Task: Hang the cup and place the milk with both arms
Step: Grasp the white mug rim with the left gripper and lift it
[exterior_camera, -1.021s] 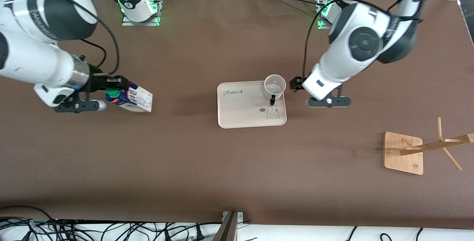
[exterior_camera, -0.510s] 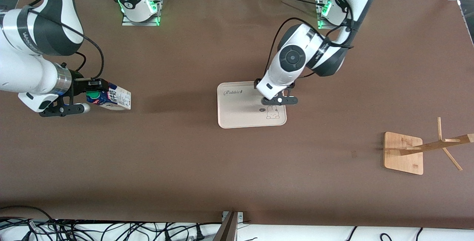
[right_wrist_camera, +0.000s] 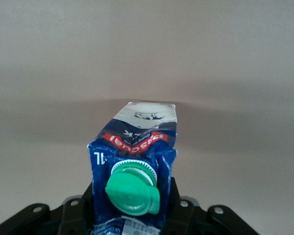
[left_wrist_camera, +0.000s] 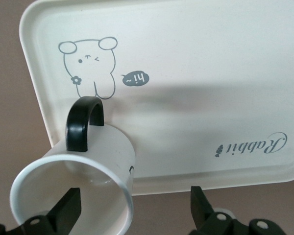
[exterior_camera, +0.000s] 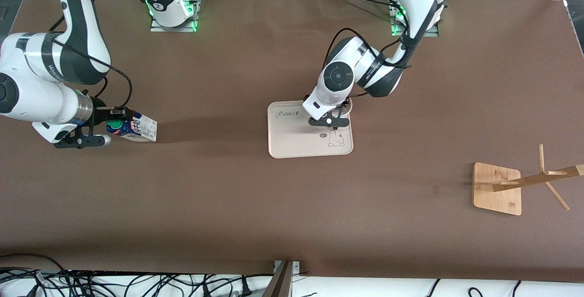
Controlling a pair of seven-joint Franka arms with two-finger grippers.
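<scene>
The cup point(left_wrist_camera: 73, 193), white with a black handle, stands on the cream tray point(left_wrist_camera: 196, 73) near its corner. My left gripper point(left_wrist_camera: 134, 210) is open just above it, one finger inside the cup and the other outside its wall. In the front view the left gripper point(exterior_camera: 336, 113) covers most of the cup point(exterior_camera: 346, 108) on the tray point(exterior_camera: 292, 137). My right gripper point(exterior_camera: 119, 121) is gripping the milk point(exterior_camera: 137, 128), a blue and white carton held tilted over the table at the right arm's end. The right wrist view shows the milk point(right_wrist_camera: 134, 147) with its green cap, between the jaws of the right gripper point(right_wrist_camera: 132, 215).
A wooden rack with slanted pegs stands on a square base point(exterior_camera: 497, 189) at the left arm's end of the table, nearer the front camera than the tray. Cables lie along the table's front edge.
The left arm has swung from beside the tray to over the cup and come down around its rim. The right arm has carried the milk farther toward the right arm's end.
</scene>
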